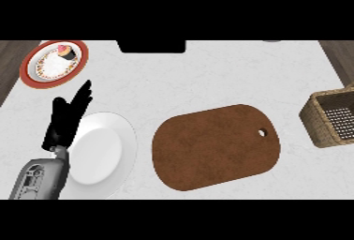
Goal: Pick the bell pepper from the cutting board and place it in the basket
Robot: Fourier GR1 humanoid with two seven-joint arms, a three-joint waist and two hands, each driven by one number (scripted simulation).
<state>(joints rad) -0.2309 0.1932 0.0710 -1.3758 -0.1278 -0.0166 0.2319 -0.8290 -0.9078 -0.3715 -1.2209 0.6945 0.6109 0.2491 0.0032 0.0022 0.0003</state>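
Plate (104, 154) left of cutting board (214, 147), basket (330, 119) at right

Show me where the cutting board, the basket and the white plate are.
cutting board (214, 147), head view, middle of its brown top.
basket (319, 121), head view, its woven left wall.
white plate (104, 152), head view, bare centre of the plate.

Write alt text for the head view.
A brown cutting board lies bare mid-counter, no bell pepper in sight. The left hand rests open beside a white plate; a wicker basket sits at right, a red-rimmed plate with a cupcake top left.
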